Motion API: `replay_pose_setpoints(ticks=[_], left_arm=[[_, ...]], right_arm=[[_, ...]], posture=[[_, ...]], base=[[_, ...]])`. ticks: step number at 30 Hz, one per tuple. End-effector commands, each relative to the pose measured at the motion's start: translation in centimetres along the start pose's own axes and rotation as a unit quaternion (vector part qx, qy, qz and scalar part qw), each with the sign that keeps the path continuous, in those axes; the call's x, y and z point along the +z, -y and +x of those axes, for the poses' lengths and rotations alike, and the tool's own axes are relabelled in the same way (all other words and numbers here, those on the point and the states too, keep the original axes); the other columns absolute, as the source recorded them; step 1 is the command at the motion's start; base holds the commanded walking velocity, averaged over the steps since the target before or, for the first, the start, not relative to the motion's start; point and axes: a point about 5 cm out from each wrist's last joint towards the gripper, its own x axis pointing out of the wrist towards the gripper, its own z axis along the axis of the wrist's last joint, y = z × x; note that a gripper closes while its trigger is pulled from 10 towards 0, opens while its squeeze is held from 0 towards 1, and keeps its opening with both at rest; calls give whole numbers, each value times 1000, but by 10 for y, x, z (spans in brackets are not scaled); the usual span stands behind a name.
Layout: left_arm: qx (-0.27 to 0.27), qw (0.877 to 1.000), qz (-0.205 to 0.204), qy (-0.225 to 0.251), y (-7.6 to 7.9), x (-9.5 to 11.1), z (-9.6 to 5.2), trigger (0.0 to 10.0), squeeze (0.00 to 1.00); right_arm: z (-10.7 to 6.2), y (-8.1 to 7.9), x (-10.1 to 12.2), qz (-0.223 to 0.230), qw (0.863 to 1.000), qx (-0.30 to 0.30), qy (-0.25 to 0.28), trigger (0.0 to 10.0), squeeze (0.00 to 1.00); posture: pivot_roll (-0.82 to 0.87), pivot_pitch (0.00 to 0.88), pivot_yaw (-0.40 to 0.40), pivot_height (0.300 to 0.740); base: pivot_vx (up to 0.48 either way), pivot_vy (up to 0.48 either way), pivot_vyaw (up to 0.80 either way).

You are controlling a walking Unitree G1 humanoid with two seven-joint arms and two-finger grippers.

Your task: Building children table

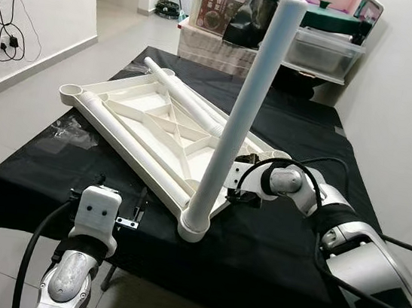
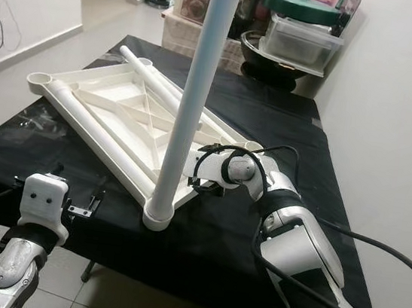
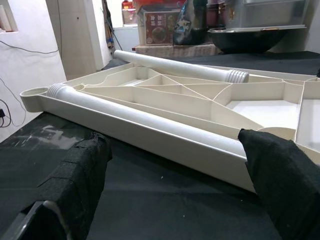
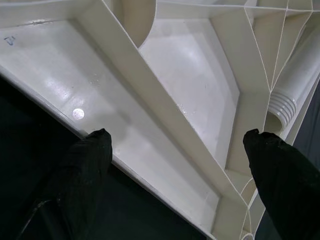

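Observation:
A white children's tabletop (image 1: 150,120) lies upside down on the black-covered table (image 1: 285,248). One white leg (image 1: 246,106) stands upright in its near corner socket (image 1: 193,228). A second leg (image 1: 128,138) lies along the tabletop's left edge, and a third (image 1: 187,98) lies across its far side. My right gripper (image 1: 238,187) is at the tabletop's near right rim, just right of the upright leg; its fingers (image 4: 85,165) are open over the ribbed underside. My left gripper (image 3: 172,142) hovers low at the table's front left, open, facing the tabletop's long edge.
Storage boxes (image 1: 322,51) and a pot with a green lid (image 2: 301,5) crowd the space behind the table. A white wall runs close along the right side. Cables (image 1: 8,41) hang on the left wall above bare floor.

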Motion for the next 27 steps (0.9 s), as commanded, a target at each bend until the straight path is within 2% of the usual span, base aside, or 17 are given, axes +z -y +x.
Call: replay_pose_setpoints(ticks=[1, 2, 4, 5, 7, 8, 9, 10, 12, 13, 15, 18, 21, 22, 23, 26, 27], left_arm=[[-5, 1000, -5, -11, 6, -5, 0, 10000, 0], [-5, 1000, -5, -11, 6, -5, 0, 10000, 0], [-6, 1000, -5, -12, 6, -5, 0, 10000, 0], [-5, 1000, -5, -13, 7, -6, 0, 10000, 0], [-4, 1000, -6, -13, 7, -6, 1, 10000, 0], [-4, 1000, -6, -13, 7, -6, 1, 10000, 0], [-2, 1000, -7, -14, 7, -6, 1, 10000, 0], [-2, 1000, -7, -14, 7, -6, 1, 10000, 0], [-1, 1000, -7, -15, 7, -7, 1, 10000, 0], [-1, 1000, -7, -15, 7, -7, 1, 10000, 0], [-1, 1000, -6, -16, 7, -7, 1, 10000, 0], [-2, 1000, -5, -16, 7, -8, 1, 10000, 0], [-3, 1000, -2, -18, 8, -9, 1, 10000, 0], [-3, 1000, -2, -18, 8, -9, 1, 10000, 0], [-3, 1000, -2, -19, 8, -9, 1, 10000, 0], [-1, 1000, -2, -19, 8, -9, 2, 10000, 0], [-1, 1000, -2, -19, 8, -9, 2, 10000, 0]], right_arm=[[2, -12, -19, 73, 996, 5, -40, 10000, 0], [2, -12, -19, 73, 996, 5, -40, 10000, 0], [6, -8, -19, 196, 978, -50, -45, 10000, 0], [8, -8, -17, 252, 965, -64, -41, 10000, 0], [12, -9, -14, 363, 927, -91, -26, 10000, 0], [12, -9, -14, 363, 927, -91, -26, 10000, 0], [16, -11, -9, 448, 888, -106, -11, 10000, 0], [16, -11, -9, 448, 888, -106, -11, 10000, 0], [20, -15, -5, 505, 856, -109, -2, 10000, 0], [20, -15, -5, 505, 856, -109, -2, 10000, 0], [25, -21, -1, 531, 841, -105, -3, 10000, 0], [28, -25, 0, 543, 833, -103, -9, 10000, 0], [35, -48, -7, 568, 812, -109, -78, 10000, 0], [35, -48, -7, 568, 812, -109, -78, 10000, 0], [36, -53, -11, 579, 801, -121, -99, 10000, 0], [37, -67, -21, 630, 747, -164, -135, 10000, 0], [37, -67, -21, 630, 747, -164, -135, 10000, 0]], posture=[[124, 0, -170, 740], [124, 0, -170, 740], [123, 0, -171, 740], [123, 0, -173, 740], [124, 0, -173, 740], [124, 0, -173, 740], [126, 0, -176, 740], [126, 0, -176, 740], [126, 0, -176, 740], [126, 0, -176, 740], [126, 0, -176, 740], [121, 0, -170, 740], [120, 0, -169, 740], [120, 0, -169, 740], [120, 0, -169, 740], [120, 0, -169, 740], [120, 0, -169, 740]], base=[[0, 0, 0], [0, 0, 0], [0, 0, 0], [0, 0, 0], [0, 0, 0], [0, 0, 0], [0, 0, 0], [0, 0, 0], [0, 0, 0], [0, 0, 0], [0, 0, 0], [0, 0, 0], [0, 0, 0], [0, 0, 0], [0, 0, 0], [0, 0, 0], [0, 0, 0]])
